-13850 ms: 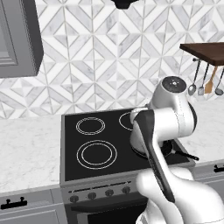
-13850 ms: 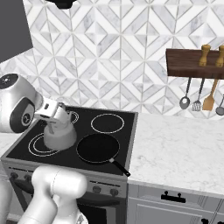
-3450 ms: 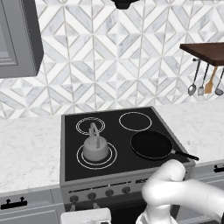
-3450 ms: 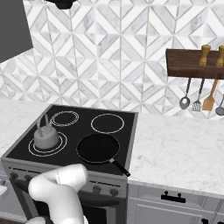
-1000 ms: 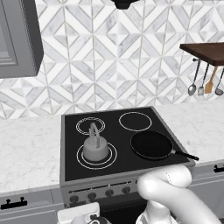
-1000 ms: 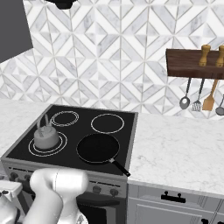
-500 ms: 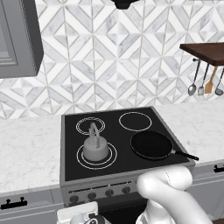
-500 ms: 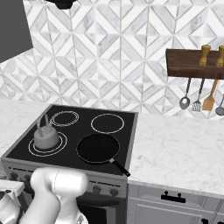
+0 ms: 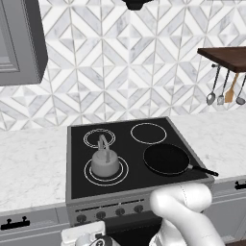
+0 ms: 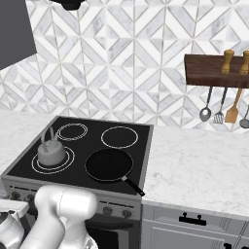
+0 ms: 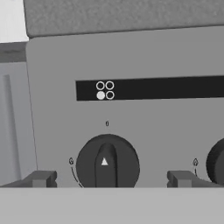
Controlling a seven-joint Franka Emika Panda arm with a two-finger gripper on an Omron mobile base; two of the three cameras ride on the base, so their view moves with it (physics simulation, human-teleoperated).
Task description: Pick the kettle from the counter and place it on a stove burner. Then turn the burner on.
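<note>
Gripper (image 11: pixel 107 179): jaws wide, holding nothing, facing the stove front with one finger either side of a knob (image 11: pixel 107 164).
Knob: black, round, pointer straight up at the off mark; the panel above shows four small circles with the lower-left one filled, likely the front-left burner.
Kettle (image 9: pixel 105 161): upright on the burner (image 9: pixel 106 170) at front left, off the counter (image 9: pixel 31 163).
Pan (image 9: pixel 166 159): on the front-right ring.
Handling: centre on the knob, press in squarely, close on its ridge, then rotate.
</note>
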